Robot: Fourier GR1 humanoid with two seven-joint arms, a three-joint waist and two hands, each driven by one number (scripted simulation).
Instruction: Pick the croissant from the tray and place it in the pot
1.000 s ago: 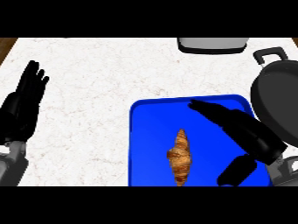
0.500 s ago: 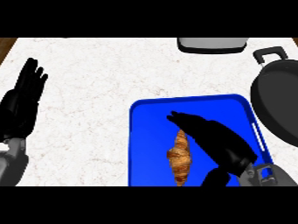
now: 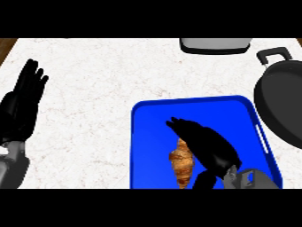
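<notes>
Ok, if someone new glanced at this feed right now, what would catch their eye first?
Probably the bright blue tray at the bottom centre, with the brown croissant lying on it and the black right hand spread just over its right side. Next, the big dark pot at the right edge, beside the tray. The left hand rests open at the far left, fingers up.
</notes>
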